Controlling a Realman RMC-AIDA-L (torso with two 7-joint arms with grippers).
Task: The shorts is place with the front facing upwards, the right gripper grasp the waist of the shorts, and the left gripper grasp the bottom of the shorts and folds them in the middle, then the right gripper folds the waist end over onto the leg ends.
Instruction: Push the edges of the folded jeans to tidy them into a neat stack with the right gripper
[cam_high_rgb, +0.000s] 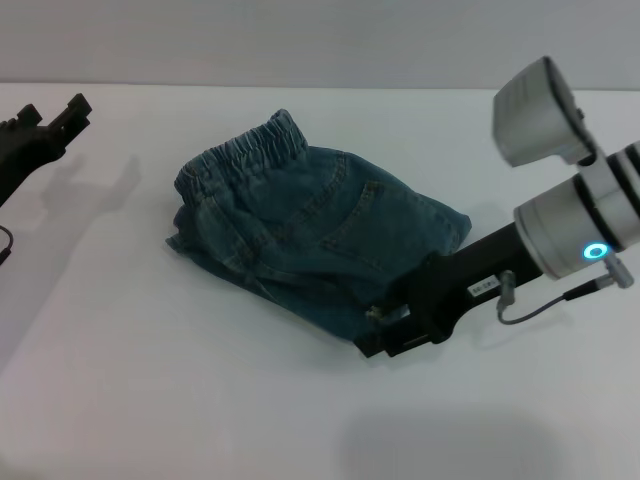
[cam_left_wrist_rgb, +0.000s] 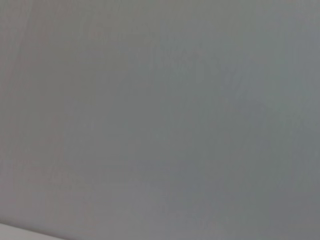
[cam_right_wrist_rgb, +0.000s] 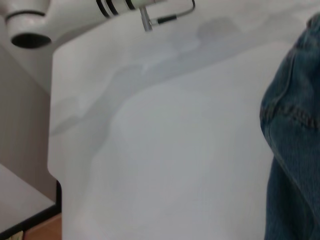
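The blue denim shorts (cam_high_rgb: 310, 230) lie on the white table (cam_high_rgb: 150, 400), folded in half lengthwise. Their elastic waist (cam_high_rgb: 250, 145) points to the far left and the leg end to the near right. My right gripper (cam_high_rgb: 383, 318) is low at the near right edge of the shorts, touching the denim there. A strip of the shorts (cam_right_wrist_rgb: 295, 145) also shows at the edge of the right wrist view. My left gripper (cam_high_rgb: 52, 112) hangs open at the far left, well away from the shorts. The left wrist view holds only a plain grey surface.
The white table's edge (cam_right_wrist_rgb: 52, 165) and some floor beyond it appear in the right wrist view. The right arm (cam_high_rgb: 580, 230) reaches in from the right side, above the table.
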